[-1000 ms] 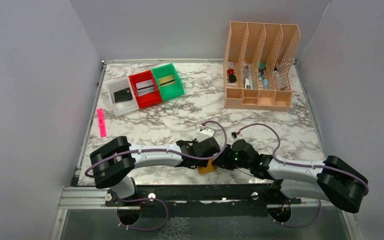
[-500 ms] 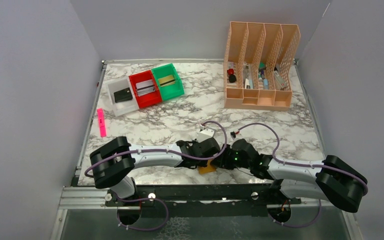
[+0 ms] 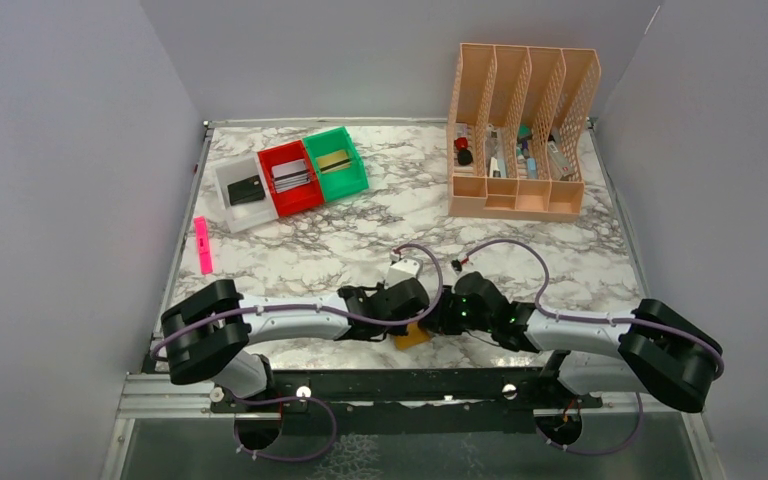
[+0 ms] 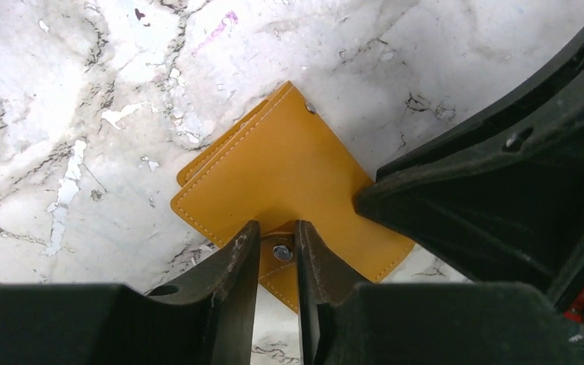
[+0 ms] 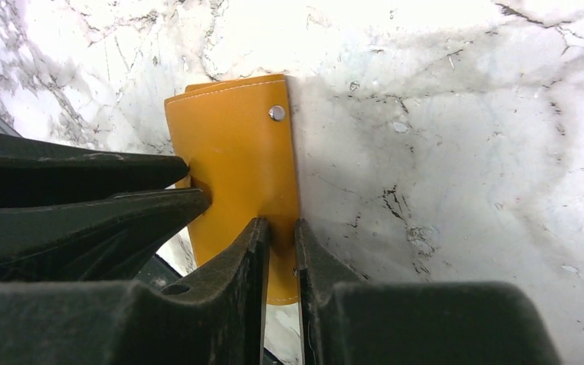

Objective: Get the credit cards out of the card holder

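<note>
At the near edge of the worktop (image 3: 380,215), about midway along it, got the holder (image 3: 415,337) lying flat on the marble, mostly buried under both wrists in the top view. Looks folded shut, mustard-tan, stitched round the rim, with a snap stud near one corner. Can't tell what's inside

Seeing the left gripper (image 4: 276,242) pinched down on the little tab (image 4: 277,257) poking out of one side, with its snap right between the fingers. So clenched, grasping the holder by that tab

From the other side, seeing the right gripper (image 5: 280,228) nipped onto the holder's long edge, one finger each side of it, barely any gap. Also clenched, also on the holder. Can make out the left fingers (image 5: 122,205) as a dark wedge in the right wrist view, touching the leather close by

Toward the far left corner, got three bins in a slanted row, side by side: white bin (image 3: 222,195) with a dark card (image 3: 246,190), red bin (image 3: 300,203) with a greyish stack (image 3: 291,175), green bin (image 3: 348,187) with a gold-ish card (image 3: 333,160)

By the left edge, well apart from the holder, a pink marker-looking thing (image 3: 203,245)

At the far right corner, a peach mesh organizer (image 3: 520,200) with four slots and small bits down in them, too small to name
</note>
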Available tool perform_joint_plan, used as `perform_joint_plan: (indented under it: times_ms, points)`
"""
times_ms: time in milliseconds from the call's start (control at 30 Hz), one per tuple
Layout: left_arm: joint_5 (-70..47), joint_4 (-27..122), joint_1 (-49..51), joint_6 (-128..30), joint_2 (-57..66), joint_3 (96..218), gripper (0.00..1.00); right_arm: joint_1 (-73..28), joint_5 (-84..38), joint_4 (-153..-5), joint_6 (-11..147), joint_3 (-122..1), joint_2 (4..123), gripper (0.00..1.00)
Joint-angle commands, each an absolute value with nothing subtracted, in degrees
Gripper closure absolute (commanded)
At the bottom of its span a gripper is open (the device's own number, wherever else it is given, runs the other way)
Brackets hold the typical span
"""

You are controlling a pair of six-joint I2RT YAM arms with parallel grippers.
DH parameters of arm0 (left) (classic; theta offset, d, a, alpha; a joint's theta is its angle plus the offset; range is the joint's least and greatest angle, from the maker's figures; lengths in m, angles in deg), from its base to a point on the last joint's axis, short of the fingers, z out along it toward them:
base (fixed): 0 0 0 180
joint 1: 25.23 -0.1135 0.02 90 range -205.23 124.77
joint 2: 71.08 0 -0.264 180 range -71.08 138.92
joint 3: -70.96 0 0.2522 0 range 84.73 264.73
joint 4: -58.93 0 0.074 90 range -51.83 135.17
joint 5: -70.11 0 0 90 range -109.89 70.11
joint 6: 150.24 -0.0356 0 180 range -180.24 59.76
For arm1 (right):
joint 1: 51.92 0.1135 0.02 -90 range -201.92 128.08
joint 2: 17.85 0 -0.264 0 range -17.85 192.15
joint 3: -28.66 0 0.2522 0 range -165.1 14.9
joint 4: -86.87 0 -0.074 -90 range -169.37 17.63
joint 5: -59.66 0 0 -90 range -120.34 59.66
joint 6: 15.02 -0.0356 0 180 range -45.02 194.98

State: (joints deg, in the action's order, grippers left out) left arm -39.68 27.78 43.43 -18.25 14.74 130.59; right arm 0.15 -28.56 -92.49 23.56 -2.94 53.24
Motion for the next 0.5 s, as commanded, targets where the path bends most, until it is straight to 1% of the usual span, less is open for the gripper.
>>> perform_joint_plan:
  times_ms: [0, 267, 367, 400, 467]
  points:
    - [-40.65, 28.42, 43.69, -17.55, 10.54, 127.68, 1.00, 0.20, -33.59, -85.41, 25.19, -2.19, 52.62, 0.78]
    - [-41.15, 28.47, 43.75, -16.74, 7.91, 125.72, 1.00, 0.20, -33.47, -85.48, 24.48, -2.16, 53.87, 0.79]
    - [-39.75, 28.39, 43.74, -17.71, 8.19, 125.99, 1.00, 0.20, -31.51, -87.38, 25.60, -1.83, 53.34, 0.77]
    - [-39.17, 28.42, 43.73, -18.05, 8.59, 126.22, 0.95, 0.20, -30.62, -88.22, 25.94, -1.73, 53.12, 0.75]
    - [-38.02, 28.53, 43.70, -18.46, 9.31, 127.03, 0.77, 0.20, -29.44, -88.92, 26.19, -1.99, 53.19, 0.73]
